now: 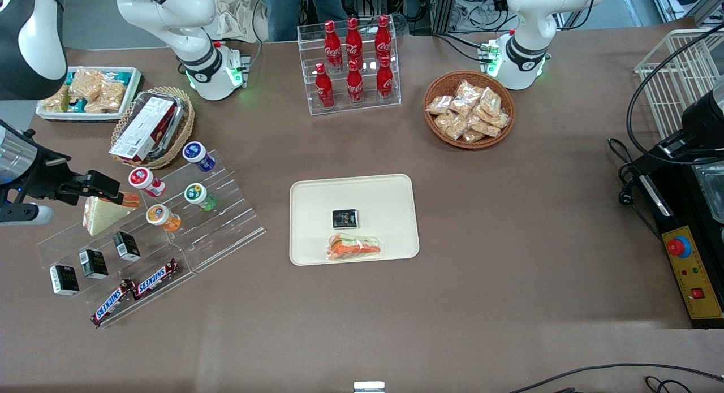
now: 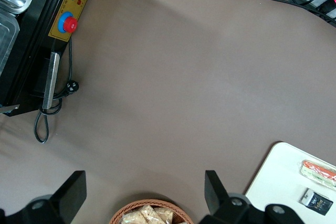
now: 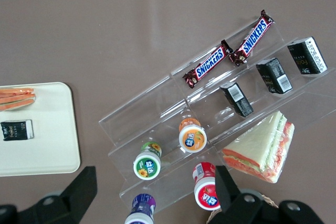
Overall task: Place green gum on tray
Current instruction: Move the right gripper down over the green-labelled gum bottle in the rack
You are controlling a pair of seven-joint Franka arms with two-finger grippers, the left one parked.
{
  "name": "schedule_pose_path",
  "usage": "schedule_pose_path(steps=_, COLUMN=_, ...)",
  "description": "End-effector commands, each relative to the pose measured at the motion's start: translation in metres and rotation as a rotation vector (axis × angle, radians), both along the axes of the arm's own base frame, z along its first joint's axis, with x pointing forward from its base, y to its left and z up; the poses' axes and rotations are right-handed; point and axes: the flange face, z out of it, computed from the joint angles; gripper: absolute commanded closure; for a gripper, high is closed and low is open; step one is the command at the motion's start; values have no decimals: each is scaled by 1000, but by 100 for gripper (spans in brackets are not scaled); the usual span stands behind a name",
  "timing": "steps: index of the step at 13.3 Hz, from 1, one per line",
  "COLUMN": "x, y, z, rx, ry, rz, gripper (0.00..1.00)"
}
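The green gum (image 1: 199, 196) stands on a middle step of the clear acrylic rack (image 1: 226, 223), with a translucent green body and a white-rimmed green lid. It also shows in the right wrist view (image 3: 147, 163). The cream tray (image 1: 317, 212) lies flat at mid-table and holds a small black pack (image 1: 345, 218) and a wrapped sandwich (image 1: 354, 247); its corner shows in the right wrist view (image 3: 47, 150). My right gripper (image 1: 110, 188) hovers above the rack at the working arm's end, over a sandwich wedge (image 1: 102, 214), apart from the gum. It is open and empty (image 3: 155, 198).
The rack also holds an orange-bodied bottle (image 1: 163, 216), a red bottle (image 1: 145, 180), a blue-lidded bottle (image 1: 198, 154), small black cartons (image 1: 93, 263) and Snickers bars (image 1: 155, 279). A wicker basket with a box (image 1: 150, 127), a cola rack (image 1: 353, 62) and a snack basket (image 1: 469, 109) stand farther from the camera.
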Motion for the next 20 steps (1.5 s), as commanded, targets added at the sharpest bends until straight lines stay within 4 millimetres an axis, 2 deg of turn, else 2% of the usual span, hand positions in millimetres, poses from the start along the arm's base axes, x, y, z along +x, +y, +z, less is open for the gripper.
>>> schedule_pose_path(steps=1, x=-11, y=0, z=4, rx=-13, ry=1, rz=-11, gripper=0)
schedule_pose_path(steps=3, x=-11, y=1, z=2, rx=-14, ry=4, rz=-7, gripper=0)
schedule_pose_path(steps=5, x=-17, y=4, z=-14, rx=-11, ry=33, rz=11, gripper=0)
schedule_pose_path(steps=7, x=-27, y=18, z=-22, rx=-20, ry=-5, rz=72, gripper=0)
schedule_pose_path(steps=11, x=-41, y=25, z=-50, rx=-27, ry=-39, rz=126, gripper=0)
schedule_pose_path(steps=12, x=-44, y=32, z=-63, rx=-28, ry=-42, rz=140, gripper=0)
schedule_pose_path(steps=14, x=-51, y=33, z=-90, rx=-30, ry=-65, rz=144, gripper=0)
schedule_pose_path(steps=16, x=-58, y=34, z=-103, rx=-31, ry=-51, rz=147, gripper=0)
schedule_pose_path(steps=19, x=-70, y=35, z=-133, rx=-31, ry=5, rz=161, gripper=0)
schedule_pose_path(steps=20, x=-72, y=44, z=-138, rx=-32, ry=13, rz=179, gripper=0)
